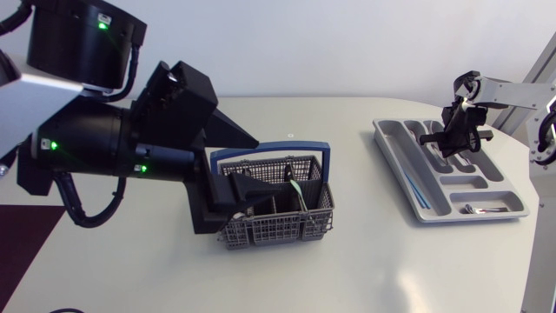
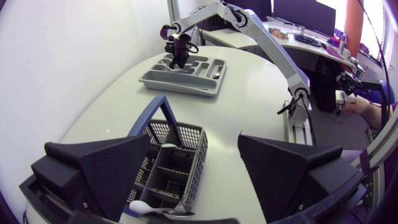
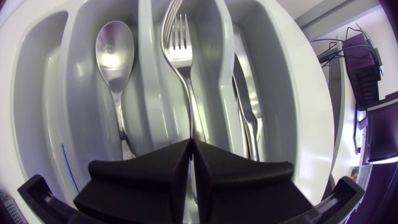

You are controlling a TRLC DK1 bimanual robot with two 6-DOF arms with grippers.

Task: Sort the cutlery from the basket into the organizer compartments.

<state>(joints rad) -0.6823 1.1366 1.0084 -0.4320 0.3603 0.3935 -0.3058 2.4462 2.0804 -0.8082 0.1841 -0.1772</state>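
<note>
**Sorting in progress, roughly midway by the look of it.** The left gripper (image 2: 194, 138) hangs spread wide and empty directly over the basket (image 2: 171, 168), its fingers touching nothing. Under it a loose spoon (image 2: 151, 206) lies on the basket's near edge, and one pale green piece leans in the cells below it, so some unloading is left. Well ahead of that gripper, across the table, the right gripper (image 3: 191, 152) sits low over the organizer (image 3: 144, 62), clenched on the handle of a fork (image 3: 177, 43). The fork's tines reach out ahead of the fingertips along the middle long compartment, so this piece looks placed but not yet let go. Beside the fork, on one side, a stowed spoon (image 3: 115, 46) lies in its own compartment. On the other side lie further steel pieces (image 3: 245, 118), their type unclear. Farthest from the right gripper, a small piece (image 1: 482, 209) rests in the crosswise end compartment.
</note>
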